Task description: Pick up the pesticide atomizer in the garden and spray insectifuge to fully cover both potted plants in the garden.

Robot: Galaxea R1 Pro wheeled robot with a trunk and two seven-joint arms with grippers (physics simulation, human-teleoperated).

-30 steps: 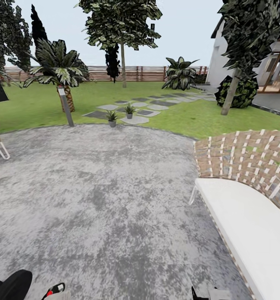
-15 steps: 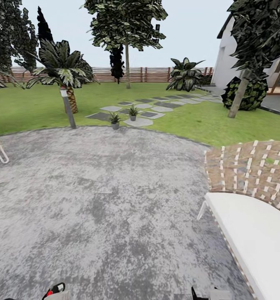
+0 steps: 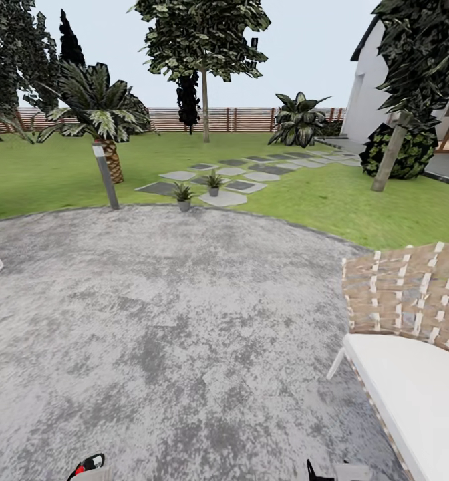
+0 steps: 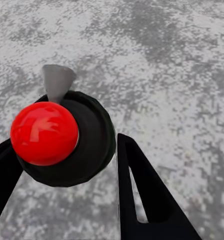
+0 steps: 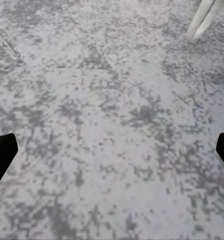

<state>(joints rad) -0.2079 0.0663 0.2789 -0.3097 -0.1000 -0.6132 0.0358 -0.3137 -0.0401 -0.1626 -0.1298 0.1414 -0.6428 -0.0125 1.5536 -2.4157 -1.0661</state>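
My left gripper (image 4: pixel 67 160) has its fingers (image 4: pixel 142 195) clamped on the atomizer (image 4: pixel 67 137), whose red-topped dark cap sits between them above the patio (image 3: pixel 184 321). Far ahead, past the patio's edge by the stepping stones (image 3: pixel 224 198), I see the two potted plants (image 3: pixel 183 195), side by side. My right gripper (image 5: pixel 112 150) has its fingers (image 5: pixel 2 152) wide apart, holding nothing.

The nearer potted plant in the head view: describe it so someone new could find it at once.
Start at the round grey patio and follow its far edge to where the stepping stones begin. The nearer potted plant sits right at that edge, a low green rosette in a tiny grey pot. Its twin stands farther back on the stones, and the grey lamp post is tall and leafless.
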